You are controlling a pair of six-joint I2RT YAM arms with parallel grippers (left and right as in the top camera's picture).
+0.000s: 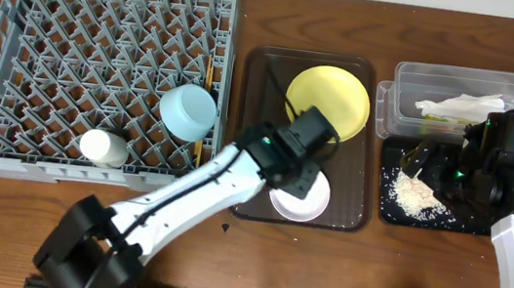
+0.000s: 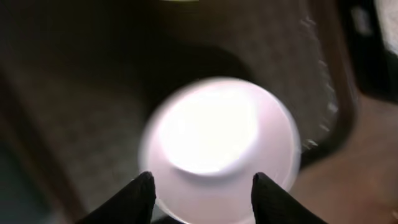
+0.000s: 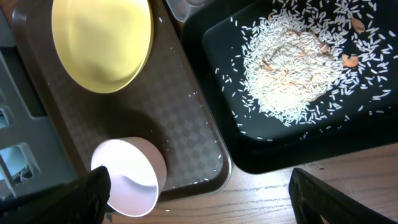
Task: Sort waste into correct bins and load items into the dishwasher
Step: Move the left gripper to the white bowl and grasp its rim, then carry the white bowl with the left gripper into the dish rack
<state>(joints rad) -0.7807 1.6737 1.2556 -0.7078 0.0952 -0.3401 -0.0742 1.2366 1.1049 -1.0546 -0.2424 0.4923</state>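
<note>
Glossy pinkish-white bowl, perhaps plastic; textured brown tray; matt black tray; wooden table.

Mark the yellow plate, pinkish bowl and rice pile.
yellow plate [image 1: 332, 92], overhead view, bare centre.
pinkish bowl [image 3: 134, 179], right wrist view, inside bottom.
rice pile [image 3: 289, 68], right wrist view, heap's middle.

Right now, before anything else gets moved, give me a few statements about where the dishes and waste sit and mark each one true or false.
1. The blue bowl sits in the dish rack. True.
2. The yellow plate is in the dish rack too. False: it lies on the brown tray.
3. The rice is in the black tray. True.
4. The left gripper is shut on the white bowl. False: its jaws stand open over the bowl, which rests on the brown tray.
5. The napkin lies in the clear tub. True.
</note>
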